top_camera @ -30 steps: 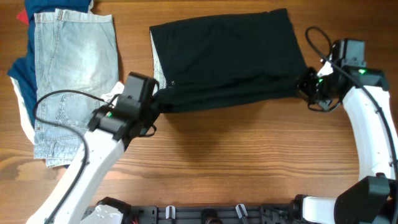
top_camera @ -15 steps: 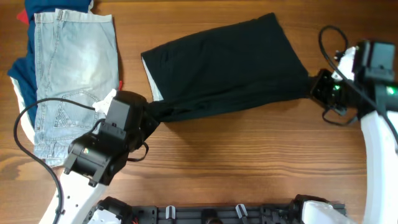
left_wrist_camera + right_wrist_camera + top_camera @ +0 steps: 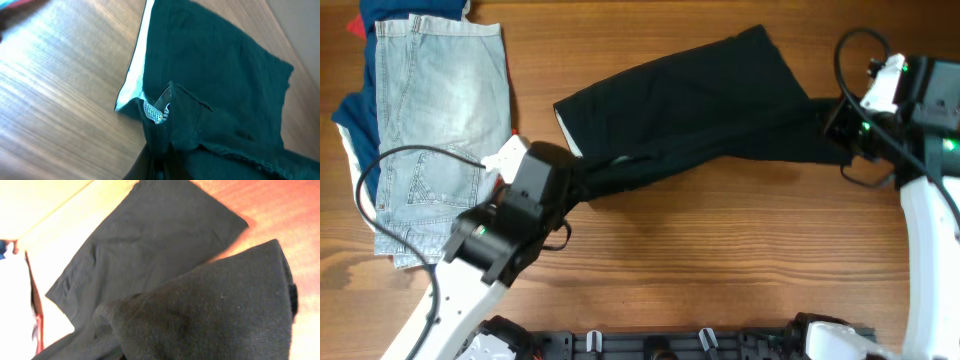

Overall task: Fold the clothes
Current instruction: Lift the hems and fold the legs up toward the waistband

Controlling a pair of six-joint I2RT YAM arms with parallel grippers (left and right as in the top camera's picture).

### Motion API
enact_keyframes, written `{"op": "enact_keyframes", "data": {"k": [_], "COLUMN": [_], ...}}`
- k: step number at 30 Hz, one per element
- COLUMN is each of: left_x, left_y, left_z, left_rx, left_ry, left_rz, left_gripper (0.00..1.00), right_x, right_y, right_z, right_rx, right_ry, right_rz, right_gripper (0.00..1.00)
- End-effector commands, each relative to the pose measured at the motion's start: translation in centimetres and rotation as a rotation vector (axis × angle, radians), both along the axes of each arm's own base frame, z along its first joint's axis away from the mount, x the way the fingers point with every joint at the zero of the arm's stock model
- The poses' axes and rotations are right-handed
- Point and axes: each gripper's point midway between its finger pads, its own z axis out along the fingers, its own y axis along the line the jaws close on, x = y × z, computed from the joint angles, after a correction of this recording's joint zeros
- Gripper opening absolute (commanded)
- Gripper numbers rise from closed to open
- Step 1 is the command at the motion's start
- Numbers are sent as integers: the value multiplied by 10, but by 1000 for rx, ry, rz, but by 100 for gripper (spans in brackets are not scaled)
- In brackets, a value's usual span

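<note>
Across table [image 3: 720,260]: one pair black shorts [image 3: 690,100]; left gripper [image 3: 578,181], right gripper [image 3: 826,124] both clamped on it.

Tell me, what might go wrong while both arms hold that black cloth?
The black shorts stretch twisted between the left tool and right tool; each pinches only a bunched edge, so one might slip free. The fold could also land crooked. The left arm's cable lies over the denim shorts and might drag them.

Looks like a robotics lab: two white robot arms [image 3: 445,305] based at six o'clock on a wood-grain surface [image 3: 720,250], with a garment pile [image 3: 435,110] at ten o'clock.
</note>
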Motion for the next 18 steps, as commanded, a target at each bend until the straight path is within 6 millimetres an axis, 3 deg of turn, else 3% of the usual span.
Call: {"op": "enact_keyframes", "data": {"k": [1,3,10,13,18], "left_x": [23,33,67,78,99], "left_y": [35,35,45,57,71], "left_z": [-8,-15,-51,-66,-70], "left_rx": [190,223,308,317,291], "left_ry": [-44,-44,-13,10,-30], "left_rz": [146,163,236,281,347], "left_gripper": [4,4,4,4,4], "right_x": [32,51,120,132,148], "right_y": [-32,-28,-23,-23,-19], "right_z": [-26,-42,-68,-82,-100], "right_rx": [-103,-100,-49,-65,-87], "right_ry": [28,20,-119,-128,-144], "right_rz": [-51,12,85,108,143], "right_gripper": [4,5,7,7,7]}}
